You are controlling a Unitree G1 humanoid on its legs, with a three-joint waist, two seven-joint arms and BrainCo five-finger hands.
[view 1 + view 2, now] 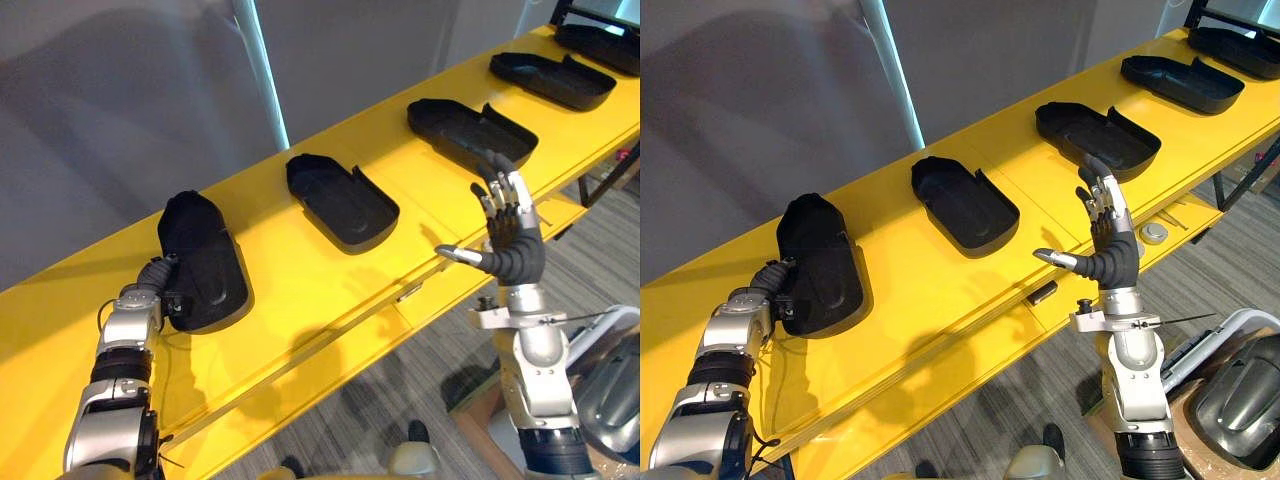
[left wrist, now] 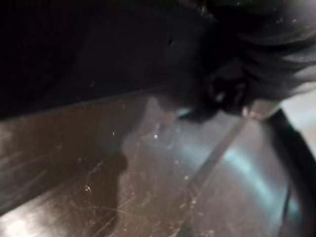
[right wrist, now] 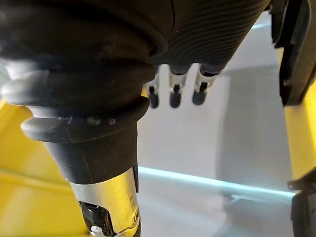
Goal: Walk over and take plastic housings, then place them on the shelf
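The housing being handled sits on the yellow shelf, hollow side up, hard against the left hand. It looks like a thin moulded plastic shell. I would judge it light, stiff and smooth, and probably slippery across its domed back. The rim or side wall seems the better place to take hold, with the thumb outside and the fingers under the edge. Squeezing across the hollow could flex it.

The left hand lies low, with its wrist close to the shelf and its dark cover pressed to the near side wall of the housing. Its fingers are hidden behind or under the shell. In the left wrist view the dark plastic sits close over the shelf surface, and I cannot tell whether the fingers are curled on it.

The right hand is raised off the shelf's front edge. Its fingers are straight and point upward, the thumb sticks out sideways, and it holds nothing. Just beyond its fingertips lies a third housing, hollow side up. A second housing lies between the two hands.
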